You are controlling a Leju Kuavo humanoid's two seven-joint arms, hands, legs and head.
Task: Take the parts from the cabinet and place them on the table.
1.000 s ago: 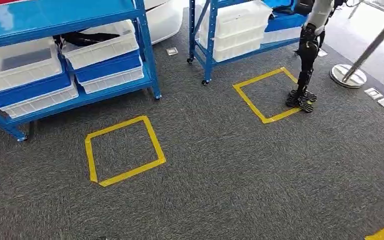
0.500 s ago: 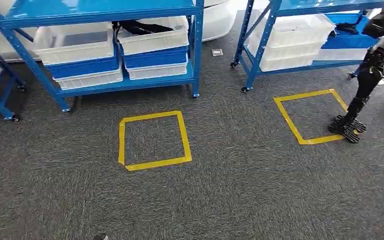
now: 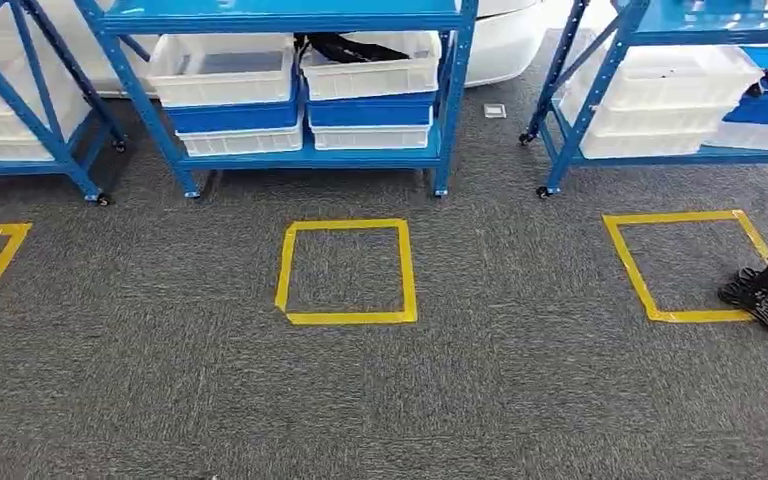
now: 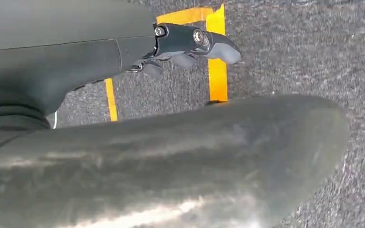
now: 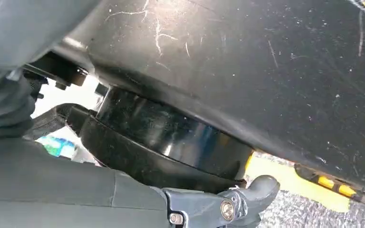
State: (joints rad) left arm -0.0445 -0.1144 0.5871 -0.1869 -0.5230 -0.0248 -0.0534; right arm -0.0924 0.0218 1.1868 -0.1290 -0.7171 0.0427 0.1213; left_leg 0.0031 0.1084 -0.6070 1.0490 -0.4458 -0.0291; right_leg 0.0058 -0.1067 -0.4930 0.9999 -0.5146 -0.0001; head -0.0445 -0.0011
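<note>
Both robot hands hang empty, left robot hand [image 4: 190, 47] and right robot hand [image 5: 228, 206] loosely curled; step squarely into yellow floor square [image 3: 348, 271] facing cabinet [image 3: 290, 90], dark parts [image 3: 345, 46] in upper-right white bin [image 3: 370, 65].

Blue shelf rack [image 3: 440, 100] holds white and blue bins [image 3: 370, 75].

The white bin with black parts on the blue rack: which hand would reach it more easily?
Left, slightly. The white bin with black parts sits almost centred; left hand hangs free, right hand tucked against the body.
</note>
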